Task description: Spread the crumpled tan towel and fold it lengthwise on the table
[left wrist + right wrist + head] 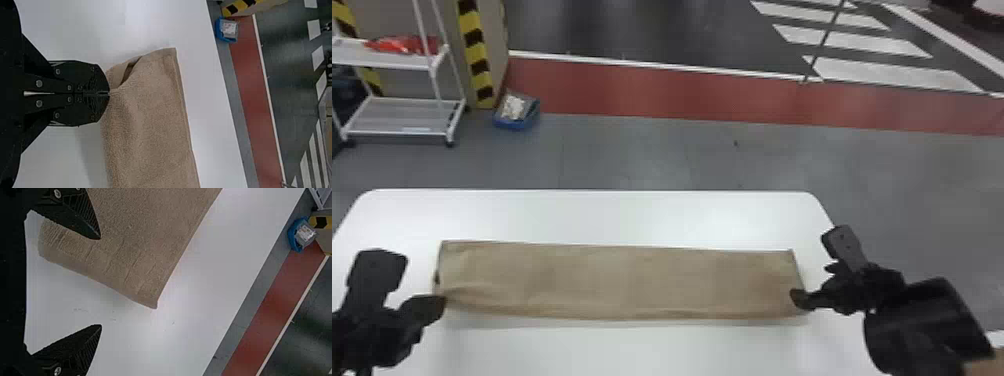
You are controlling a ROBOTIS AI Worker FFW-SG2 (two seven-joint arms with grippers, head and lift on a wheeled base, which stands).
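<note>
Pinching the tan towel (619, 282) by its near left corner, the left gripper (442, 302) has its jaws pressed together. The right gripper (810, 283) stands wide, one finger over the towel near its right end, the other over bare table; the right wrist view brings out that spread, with the towel's end edge between the fingers. The towel lies as a long strip across the white table (612, 215). From the left wrist view comes a detail of its left end: a small dark gap between the layers, beside the fingertips. The left arm reaches in low from the left edge; the right arm slants in from the lower right. Beyond the table are a blue bin (517, 121) and a white cart (402, 61).
</note>
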